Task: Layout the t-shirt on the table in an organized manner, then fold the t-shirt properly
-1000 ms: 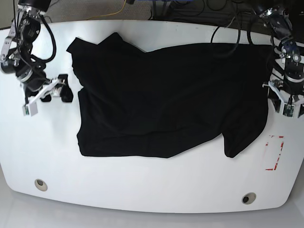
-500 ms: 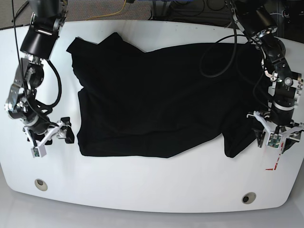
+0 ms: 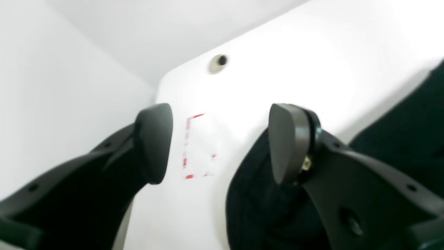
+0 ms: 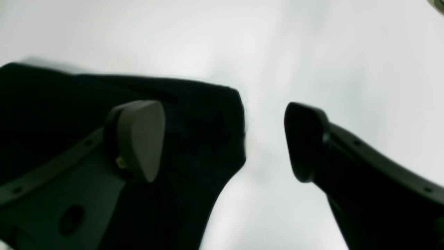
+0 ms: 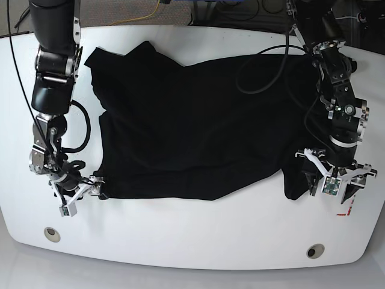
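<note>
One black t-shirt [image 5: 198, 126] on one table [image 5: 180, 241]; two pincers, left [image 5: 329, 180] partly open and right [image 5: 81, 194] spread wide, gripping nothing.

Left arm extended down the base view's right side, wrist pointing downward, left gripper [image 5: 334, 183] raised with jaws partly open, right arm reaching down the opposite side, elbow bent, right gripper [image 5: 81, 194] low, jaws spread wide, neither holding anything.
</note>
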`<action>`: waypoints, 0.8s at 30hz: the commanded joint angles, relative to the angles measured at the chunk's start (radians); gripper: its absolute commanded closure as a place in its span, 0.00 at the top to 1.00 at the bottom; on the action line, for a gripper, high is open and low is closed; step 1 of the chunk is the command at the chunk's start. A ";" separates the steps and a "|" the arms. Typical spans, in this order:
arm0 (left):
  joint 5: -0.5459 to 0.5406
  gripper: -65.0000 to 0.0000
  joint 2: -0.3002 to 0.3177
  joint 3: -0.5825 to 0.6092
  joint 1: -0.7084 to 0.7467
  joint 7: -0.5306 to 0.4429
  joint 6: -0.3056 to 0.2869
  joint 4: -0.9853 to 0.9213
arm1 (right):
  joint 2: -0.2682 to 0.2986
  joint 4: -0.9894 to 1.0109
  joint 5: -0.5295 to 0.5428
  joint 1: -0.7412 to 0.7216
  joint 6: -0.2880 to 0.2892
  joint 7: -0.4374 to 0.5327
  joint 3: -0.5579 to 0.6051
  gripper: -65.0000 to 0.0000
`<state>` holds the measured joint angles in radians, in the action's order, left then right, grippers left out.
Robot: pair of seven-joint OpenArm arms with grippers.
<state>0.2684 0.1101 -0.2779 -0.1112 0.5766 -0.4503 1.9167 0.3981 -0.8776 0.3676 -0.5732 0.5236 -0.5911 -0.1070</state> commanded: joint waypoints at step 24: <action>-0.002 0.62 0.017 -0.010 0.035 -0.023 0.012 0.016 | -0.024 0.413 0.011 -0.161 -0.004 0.303 0.158 0.80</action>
<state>0.2695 0.1196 -0.2859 -0.0570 0.5774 -0.4461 1.9141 0.3527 -0.4599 0.3668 -0.6983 0.5179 -0.3141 0.0544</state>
